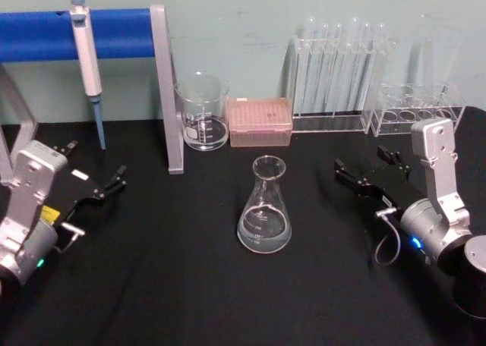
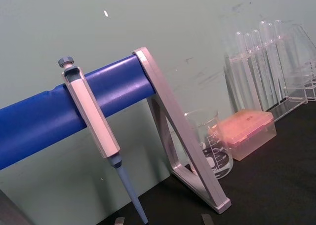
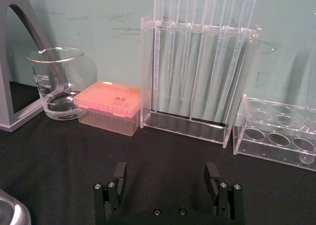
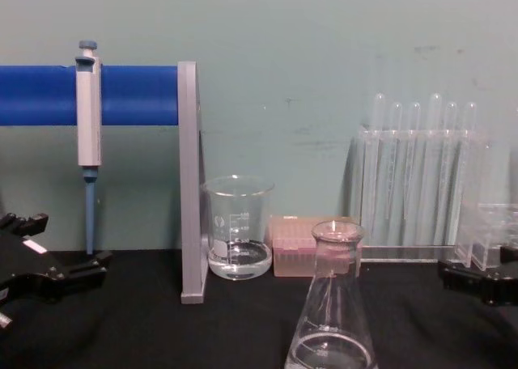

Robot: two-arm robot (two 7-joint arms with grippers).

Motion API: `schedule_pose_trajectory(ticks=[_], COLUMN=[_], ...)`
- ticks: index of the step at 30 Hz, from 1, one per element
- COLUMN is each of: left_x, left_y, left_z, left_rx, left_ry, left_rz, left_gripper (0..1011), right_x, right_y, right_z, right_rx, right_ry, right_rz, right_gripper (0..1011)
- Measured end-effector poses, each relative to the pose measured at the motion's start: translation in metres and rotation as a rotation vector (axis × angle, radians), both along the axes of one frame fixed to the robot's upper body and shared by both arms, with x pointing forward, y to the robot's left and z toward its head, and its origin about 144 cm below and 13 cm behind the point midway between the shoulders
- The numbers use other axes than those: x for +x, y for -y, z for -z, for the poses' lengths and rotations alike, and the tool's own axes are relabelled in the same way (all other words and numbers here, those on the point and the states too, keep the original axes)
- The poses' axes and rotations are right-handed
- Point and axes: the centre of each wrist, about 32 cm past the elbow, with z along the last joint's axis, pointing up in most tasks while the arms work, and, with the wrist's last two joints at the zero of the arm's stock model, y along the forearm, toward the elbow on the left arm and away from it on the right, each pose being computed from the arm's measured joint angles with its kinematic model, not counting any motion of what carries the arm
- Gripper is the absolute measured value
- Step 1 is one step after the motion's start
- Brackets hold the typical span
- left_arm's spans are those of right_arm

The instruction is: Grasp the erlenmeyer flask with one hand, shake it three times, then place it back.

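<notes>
The erlenmeyer flask (image 1: pixel 264 209) stands upright in the middle of the black table with a little clear liquid in it, and shows close up in the chest view (image 4: pixel 330 312). My right gripper (image 1: pixel 366 165) rests on the table to the flask's right, open and apart from it. In the right wrist view this gripper (image 3: pixel 166 174) has nothing between its two black fingers (image 3: pixel 120 173). My left gripper (image 1: pixel 93 164) lies at the table's left side, open and empty, well away from the flask.
A glass beaker (image 1: pixel 203 112) and a pink tip box (image 1: pixel 260 122) stand behind the flask. A pipette (image 1: pixel 87 58) hangs on a blue bar with a grey leg (image 1: pixel 168 88). Clear racks (image 1: pixel 338 73) (image 1: pixel 418 107) line the back right.
</notes>
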Motion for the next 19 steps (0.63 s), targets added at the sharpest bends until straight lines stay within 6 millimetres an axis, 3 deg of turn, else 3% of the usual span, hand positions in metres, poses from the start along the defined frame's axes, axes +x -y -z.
schedule_pose_trajectory(ticks=[19], left_x=[0.0000], left_y=[0.0000], left_z=[0.0000], left_rx=[0.000], left_ry=[0.000], left_rz=[0.000], left_gripper=[1001], right_x=[0.0000], right_y=[0.0000], right_z=[0.0000], right_rx=[0.000], right_ry=[0.000], right_rz=[0.000], right_gripper=[1002])
